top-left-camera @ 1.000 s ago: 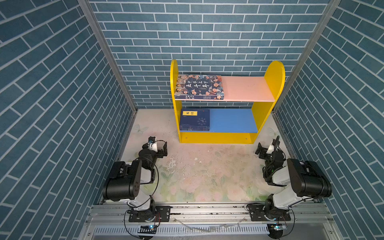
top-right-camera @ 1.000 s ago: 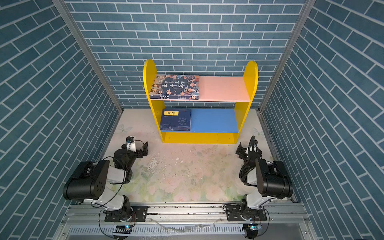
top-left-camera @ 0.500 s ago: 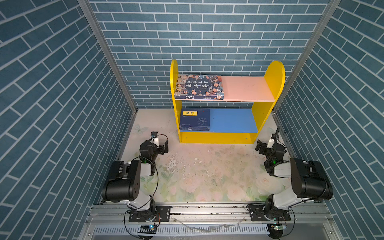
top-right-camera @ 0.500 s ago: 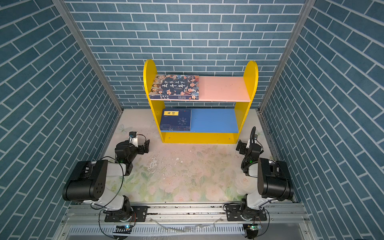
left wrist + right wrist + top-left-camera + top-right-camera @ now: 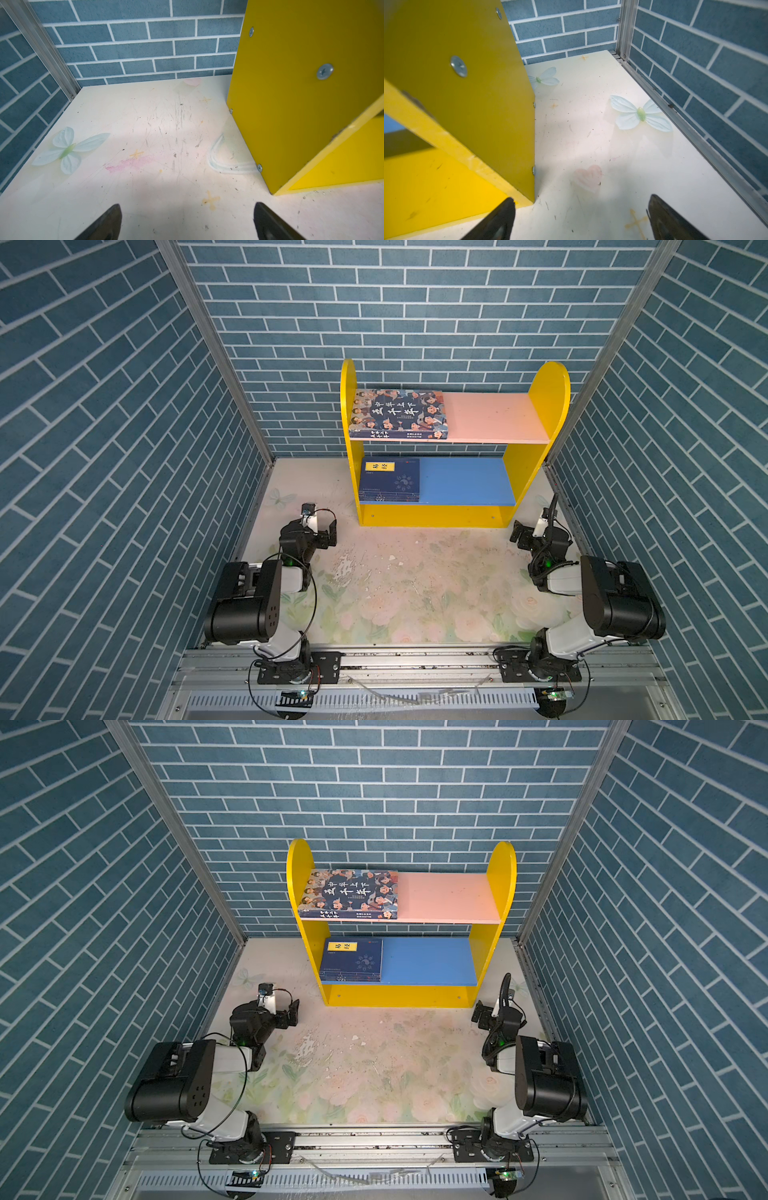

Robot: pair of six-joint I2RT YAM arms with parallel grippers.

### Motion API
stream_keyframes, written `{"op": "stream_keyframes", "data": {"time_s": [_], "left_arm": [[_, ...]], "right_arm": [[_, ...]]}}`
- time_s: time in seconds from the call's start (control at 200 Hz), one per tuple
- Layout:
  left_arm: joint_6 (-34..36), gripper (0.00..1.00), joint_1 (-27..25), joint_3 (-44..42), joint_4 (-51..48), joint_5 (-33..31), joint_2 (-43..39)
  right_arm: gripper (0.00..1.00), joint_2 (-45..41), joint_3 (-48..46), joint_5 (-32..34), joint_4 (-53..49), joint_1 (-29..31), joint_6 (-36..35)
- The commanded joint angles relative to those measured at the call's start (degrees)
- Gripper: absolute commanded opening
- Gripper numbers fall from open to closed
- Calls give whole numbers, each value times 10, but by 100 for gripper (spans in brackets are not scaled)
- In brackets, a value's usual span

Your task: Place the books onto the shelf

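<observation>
Two tiers of the shelf (image 5: 552, 406) are loaded. The cartoon-cover book (image 5: 399, 412) lies flat at the left end of the pink upper board (image 5: 490, 416). The navy books (image 5: 390, 481) are stacked flat at the left end of the blue lower board (image 5: 461, 481); stack count unclear. The left gripper (image 5: 187, 208) and right gripper (image 5: 580, 198) have jaws spread wide and empty, low over the table (image 5: 415, 593) near the shelf's front corners.

Shelf (image 5: 550, 398) holds cartoon book (image 5: 398, 412) above, navy books (image 5: 390, 483) below.

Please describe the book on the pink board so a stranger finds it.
Find the yellow shelf by the back wall. On its pink upper board, at the left end, a thick book lies flat. Unlike the navy books below, it shows cartoon faces.
</observation>
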Motion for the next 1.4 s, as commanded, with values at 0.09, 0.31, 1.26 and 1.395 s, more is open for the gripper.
{"op": "stream_keyframes", "data": {"time_s": [0.09,0.31,1.26,1.395], "left_arm": [[7,100,-3,1,-10,1,-7],[7,100,-3,1,-10,1,-7],[28,100,-23,16,-56,-23,-17],[4,100,-15,-30,28,-43,-17]], "right_arm": [[99,-8,6,3,0,2,-16],[99,-8,6,2,0,2,-16],[99,-8,6,3,0,2,-16],[99,-9,6,3,0,2,-16]]}}
